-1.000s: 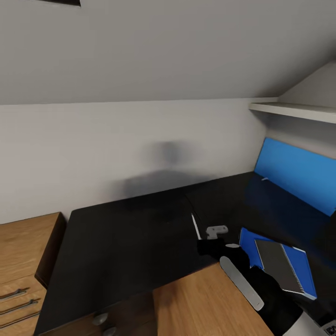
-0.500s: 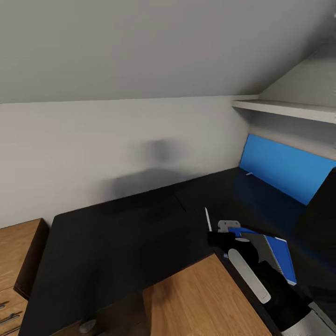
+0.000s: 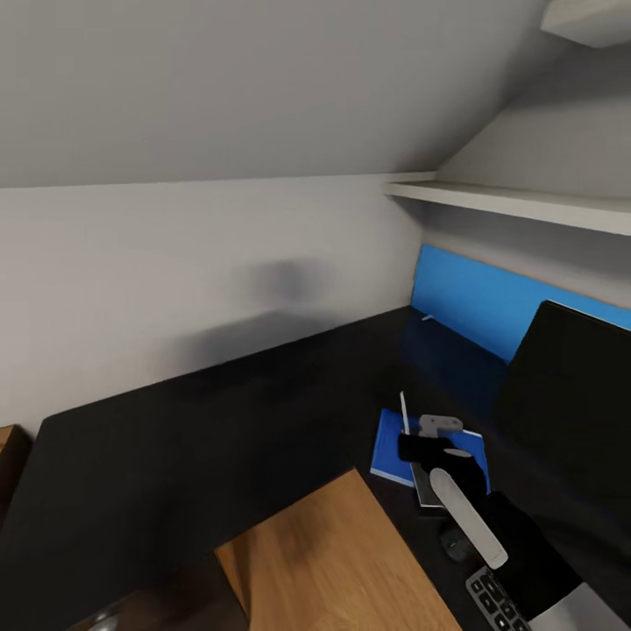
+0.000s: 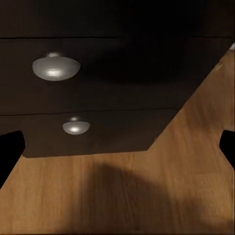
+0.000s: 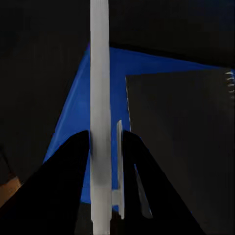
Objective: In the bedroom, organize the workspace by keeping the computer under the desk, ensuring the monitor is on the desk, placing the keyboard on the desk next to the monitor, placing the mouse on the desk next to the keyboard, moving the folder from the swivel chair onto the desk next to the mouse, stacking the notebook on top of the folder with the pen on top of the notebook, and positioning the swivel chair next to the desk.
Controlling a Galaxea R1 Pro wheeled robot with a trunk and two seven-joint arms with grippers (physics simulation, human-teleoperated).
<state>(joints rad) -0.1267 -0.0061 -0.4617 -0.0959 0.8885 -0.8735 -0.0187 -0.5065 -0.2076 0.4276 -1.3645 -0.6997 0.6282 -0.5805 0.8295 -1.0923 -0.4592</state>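
Observation:
My right gripper (image 3: 414, 436) is shut on a thin white pen (image 3: 404, 410), which stands nearly upright above the black desk (image 3: 219, 438). In the right wrist view the pen (image 5: 99, 98) runs between the dark fingers (image 5: 63, 196) of the gripper (image 5: 105, 139). Beneath it lies the blue folder (image 5: 73, 112) with the dark grey spiral notebook (image 5: 181, 147) on top. The head view shows the folder (image 3: 390, 447), partly hidden by my arm. The dark monitor (image 3: 570, 394) stands at the right, with the mouse (image 3: 456, 545) and keyboard (image 3: 495, 600) near the desk's front. My left gripper (image 4: 117, 152) hangs open.
A white shelf (image 3: 508, 202) hangs above a blue panel (image 3: 482, 302) on the right wall. Wooden floor (image 3: 324, 561) shows in front of the desk. The left wrist view faces a dark drawer front with two metal knobs (image 4: 55, 67) above the floor.
The head camera has turned right, shifting the scene left and bringing the monitor, mouse and keyboard into view. My right gripper, still holding the pen, has come over the folder and notebook.

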